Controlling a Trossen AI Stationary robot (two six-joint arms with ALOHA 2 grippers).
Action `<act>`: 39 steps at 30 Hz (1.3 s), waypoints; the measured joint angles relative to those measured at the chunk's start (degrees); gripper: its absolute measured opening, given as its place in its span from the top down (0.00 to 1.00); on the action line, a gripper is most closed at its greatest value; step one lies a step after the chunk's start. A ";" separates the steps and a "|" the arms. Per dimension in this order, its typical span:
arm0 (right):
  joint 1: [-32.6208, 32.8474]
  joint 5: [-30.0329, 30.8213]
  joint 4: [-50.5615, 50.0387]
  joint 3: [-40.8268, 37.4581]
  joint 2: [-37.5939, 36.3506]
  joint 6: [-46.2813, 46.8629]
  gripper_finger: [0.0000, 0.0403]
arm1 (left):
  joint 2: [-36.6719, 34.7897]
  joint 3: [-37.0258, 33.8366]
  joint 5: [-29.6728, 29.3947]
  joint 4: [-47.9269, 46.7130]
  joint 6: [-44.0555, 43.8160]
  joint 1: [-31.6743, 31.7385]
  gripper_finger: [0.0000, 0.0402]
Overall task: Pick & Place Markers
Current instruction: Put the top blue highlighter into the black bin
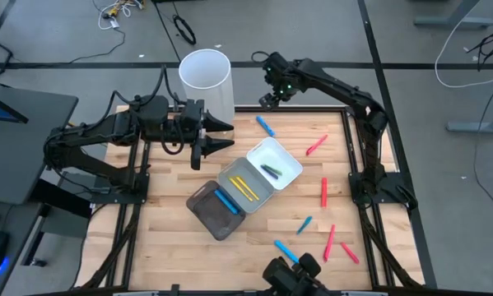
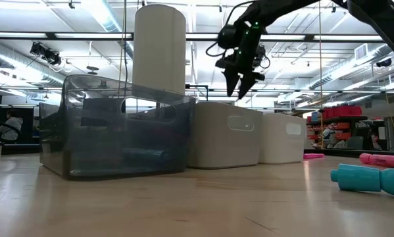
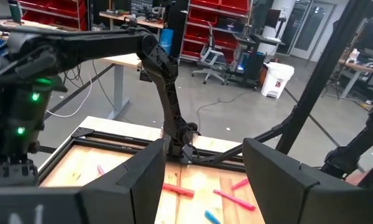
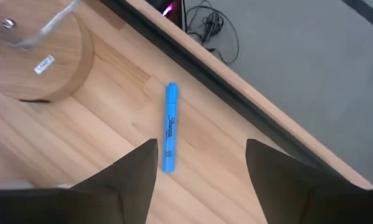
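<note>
My right gripper [image 4: 202, 163] hangs open, empty, over one blue marker [image 4: 170, 127]. Left gripper [image 1: 221, 135] open, empty. Trays hold two yellow markers [image 1: 244, 187], two blue [image 1: 226, 202], one green [image 1: 272, 171]

arms: 2, matte black, built of jointed tubular segments
left arm [image 1: 98, 136]: bulky black housings, looped black cable beside the wrist
right arm [image 1: 345, 90]: slim angled links, black cable along its length
indicator lights: small green lights on the right arm's wrist section [image 2: 239, 36]
left gripper [image 1: 221, 134]: 2 black pointed fingers
right gripper [image 2: 241, 84]: 2 dark tapering fingers [image 4: 133, 180], flat-faced
</note>
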 joint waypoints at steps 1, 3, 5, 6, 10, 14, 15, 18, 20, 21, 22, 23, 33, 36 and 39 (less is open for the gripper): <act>0.01 0.00 0.68 -0.79 0.00 0.42 0.40 | 0.00 0.00 0.00 0.00 -0.03 0.00 0.45; 0.01 -0.54 1.17 -2.29 0.00 0.94 0.40 | 0.00 0.00 0.00 -0.13 -0.05 0.00 0.45; 0.09 -1.88 2.97 -4.03 -0.04 1.08 0.39 | 0.00 0.00 0.00 -0.24 -0.21 0.00 0.45; 0.19 -2.28 3.52 -4.81 -0.04 1.06 0.39 | 0.00 0.00 0.00 -0.31 -0.35 0.00 0.45; 1.41 -2.19 6.65 -7.27 -0.07 0.07 0.37 | 0.00 -0.01 0.00 -0.28 -0.44 0.00 0.45; 1.91 -2.06 9.09 -9.28 0.17 1.15 0.36 | 0.00 -0.02 0.01 -0.28 -0.46 0.00 0.45; 1.91 -2.07 9.72 -9.41 0.56 1.37 0.36 | 0.00 -0.02 0.00 -0.28 -0.46 0.00 0.45; 1.83 -2.52 9.22 -10.04 2.28 1.45 0.36 | 0.00 -0.02 0.00 -0.26 -0.46 0.00 0.45; 1.86 -2.65 9.09 -10.04 3.67 1.35 0.36 | 0.00 -0.02 0.00 -0.28 -0.46 0.00 0.45; 1.89 -2.87 8.89 -10.04 4.37 1.32 0.36 | 0.00 -0.02 0.00 -0.28 -0.46 0.00 0.45; 1.89 -3.22 8.95 -10.04 5.01 1.30 0.36 | 0.00 -0.02 0.00 -0.28 -0.46 0.00 0.45; 1.96 -3.56 8.80 -10.04 5.70 1.29 0.36 | 0.00 -0.02 0.03 -0.30 -0.46 0.00 0.45; 2.50 -4.50 9.02 -10.04 10.82 1.13 0.36 | 0.00 -0.02 0.02 -0.30 -0.98 0.00 0.45; 2.68 -4.78 8.82 -10.04 11.73 0.80 0.36 | 0.00 -0.02 0.02 -0.30 -1.69 0.00 0.45; 2.83 -5.37 8.90 -10.04 13.06 0.82 0.36 | 0.00 -0.02 0.02 -0.30 -1.72 -0.02 0.45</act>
